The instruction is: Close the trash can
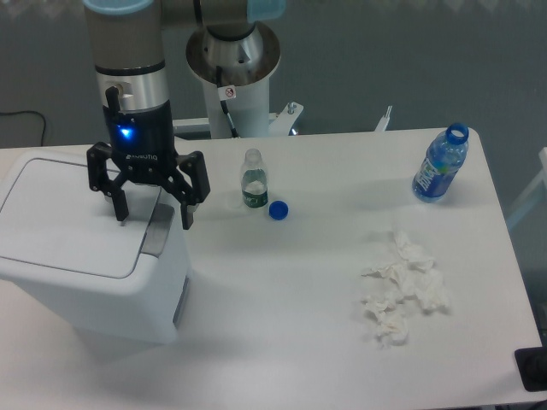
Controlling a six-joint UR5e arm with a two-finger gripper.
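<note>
The trash can [85,265] is a large white boxy bin at the left of the table. Its flat white lid [68,213] lies down flat on top, and the grey latch tab [155,231] sits at its right edge. My gripper [154,213] hangs just above the right end of the lid, over the latch tab. Its two black fingers [122,203] are spread apart with nothing between them.
A small clear bottle [253,181] stands uncapped mid-table with a blue cap [278,209] beside it. A blue-labelled water bottle [440,166] stands at the right. Crumpled white tissues [402,290] lie at the front right. The robot's base [232,77] is behind.
</note>
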